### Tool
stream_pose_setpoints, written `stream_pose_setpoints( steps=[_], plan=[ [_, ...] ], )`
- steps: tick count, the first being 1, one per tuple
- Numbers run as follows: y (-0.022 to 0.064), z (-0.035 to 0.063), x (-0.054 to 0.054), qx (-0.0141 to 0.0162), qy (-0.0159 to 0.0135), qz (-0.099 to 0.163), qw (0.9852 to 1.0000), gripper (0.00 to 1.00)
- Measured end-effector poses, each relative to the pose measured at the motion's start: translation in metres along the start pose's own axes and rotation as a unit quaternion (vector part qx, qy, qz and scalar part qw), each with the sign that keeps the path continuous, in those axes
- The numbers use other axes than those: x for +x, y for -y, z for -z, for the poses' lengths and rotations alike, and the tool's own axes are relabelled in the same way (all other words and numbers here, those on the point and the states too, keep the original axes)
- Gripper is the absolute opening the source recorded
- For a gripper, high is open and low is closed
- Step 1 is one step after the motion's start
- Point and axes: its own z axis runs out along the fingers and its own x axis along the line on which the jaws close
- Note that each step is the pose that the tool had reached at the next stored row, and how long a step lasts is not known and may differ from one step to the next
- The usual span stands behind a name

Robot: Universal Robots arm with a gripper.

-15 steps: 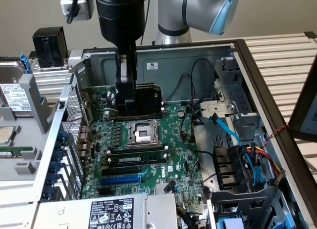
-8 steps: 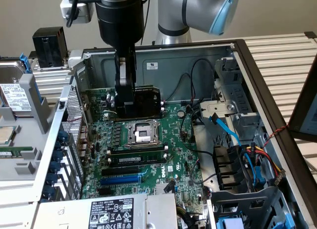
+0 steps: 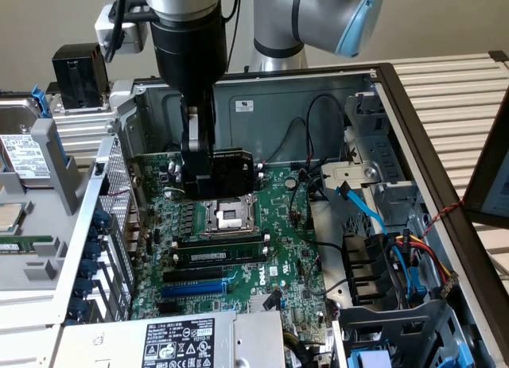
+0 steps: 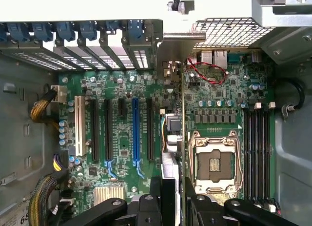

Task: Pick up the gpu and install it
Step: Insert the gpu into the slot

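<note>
1. Grip: the gripper (image 3: 203,176) hangs inside the open computer case (image 3: 413,122) with its jaws clamped on the gpu (image 3: 237,171), black fan shroud facing the exterior camera.
2. Place: the card is held clear of the motherboard (image 3: 278,225), above the far edge of the CPU socket (image 3: 228,217). It is well apart from the blue expansion slot (image 3: 195,288), which lies nearer the camera.
3. Step in hand, as I judge it: carrying the card toward a slot. To do it well, keep the card upright and its lower edge parallel to the slot's length. Bring the silver end bracket toward the row of blue-latched slot covers (image 3: 86,249) on the exterior view's left. Line everything up before any downward push, since a tilted card would catch on a slot wall.
4. Wrist view adds alignment: the gpu (image 4: 171,131) appears edge-on between the fingers (image 4: 157,199). It sits over the strip between the CPU socket (image 4: 214,162) and the nearest black slot (image 4: 149,131), roughly parallel to the slots but offset from all of them. Its bracket (image 4: 179,45) reaches toward the case's rear wall.
5. Exterior view adds height: it shows the gap between card and board. It also shows the loose cables (image 3: 398,257) on its right, well away from the card.
</note>
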Motion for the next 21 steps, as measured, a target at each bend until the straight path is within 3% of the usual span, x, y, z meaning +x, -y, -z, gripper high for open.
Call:
stream_pose_setpoints(
  steps=[6, 21],
  plan=[
    [-0.0034, -0.0034, 0.004, 0.0000, 0.0000, 0.000, 1.0000, 0.28],
    [-0.0028, -0.0269, 0.034, 0.0000, 0.0000, -0.001, 1.0000, 0.28]
  ],
)
